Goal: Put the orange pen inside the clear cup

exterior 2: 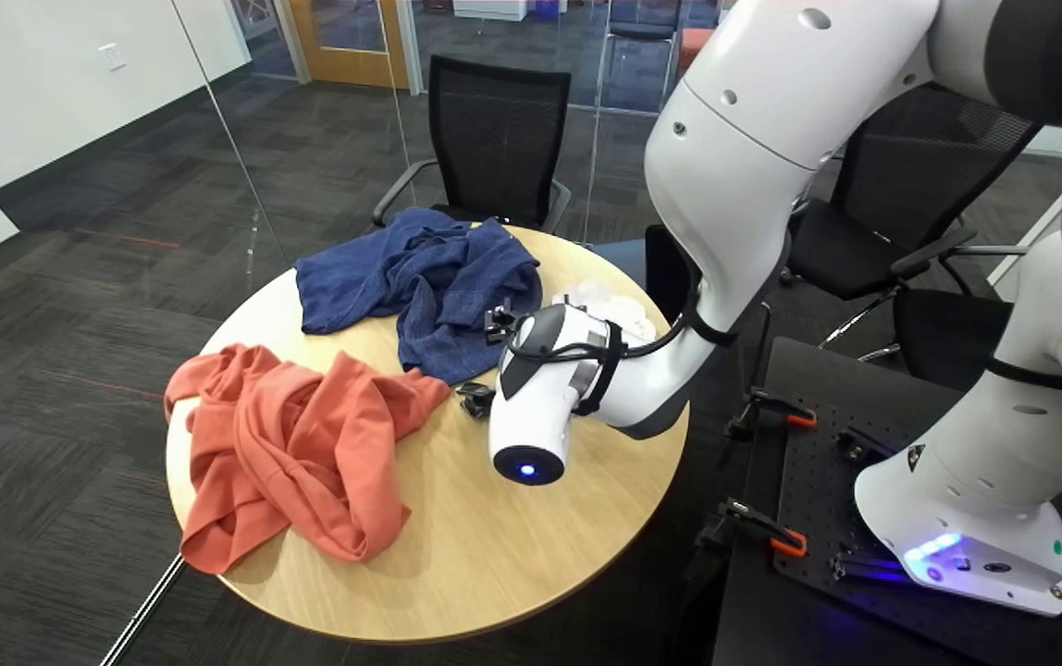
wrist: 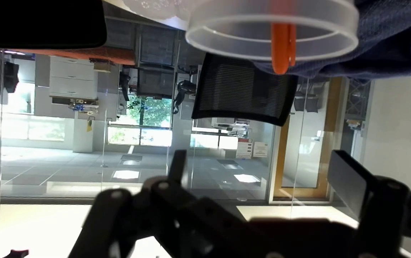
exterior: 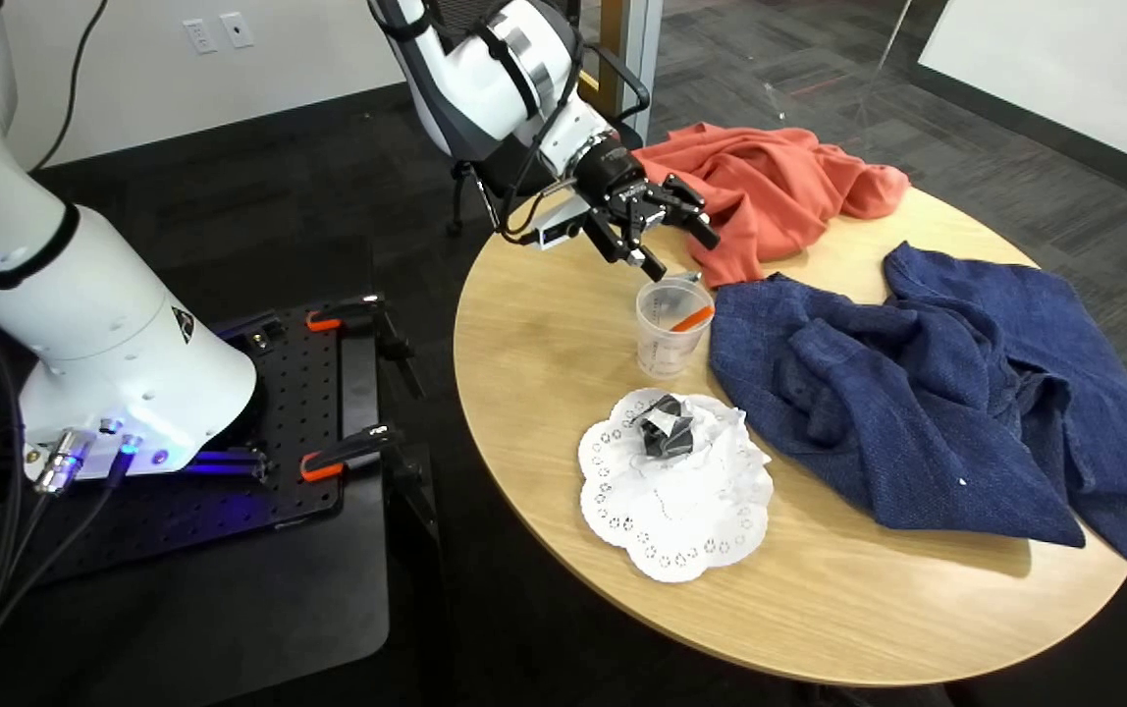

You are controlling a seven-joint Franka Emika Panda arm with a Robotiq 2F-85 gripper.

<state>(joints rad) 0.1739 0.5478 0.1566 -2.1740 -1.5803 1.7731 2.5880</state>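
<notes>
The clear cup (exterior: pixel 663 352) stands upright on the round table in an exterior view. The orange pen (exterior: pixel 693 318) is inside it, leaning against the wall. In the wrist view, whose picture is upside down, the pen's end (wrist: pixel 280 50) reaches past the rim of the clear cup (wrist: pixel 205 34). My gripper (exterior: pixel 681 253) is open and empty, just above and behind the cup, apart from it. The wrist view shows the fingers of the gripper (wrist: pixel 261 172) wide apart with nothing between them. In an exterior view the arm hides the cup and pen, and only part of the gripper (exterior 2: pixel 475 400) shows.
A white doily (exterior: pixel 676 565) with crumpled white paper and a dark wrapper (exterior: pixel 667 427) lies near the cup. A dark blue cloth (exterior: pixel 917 393) lies close beside the cup. A red-orange cloth (exterior: pixel 770 187) lies behind the gripper. The round table (exterior: pixel 544 324) has a curved edge.
</notes>
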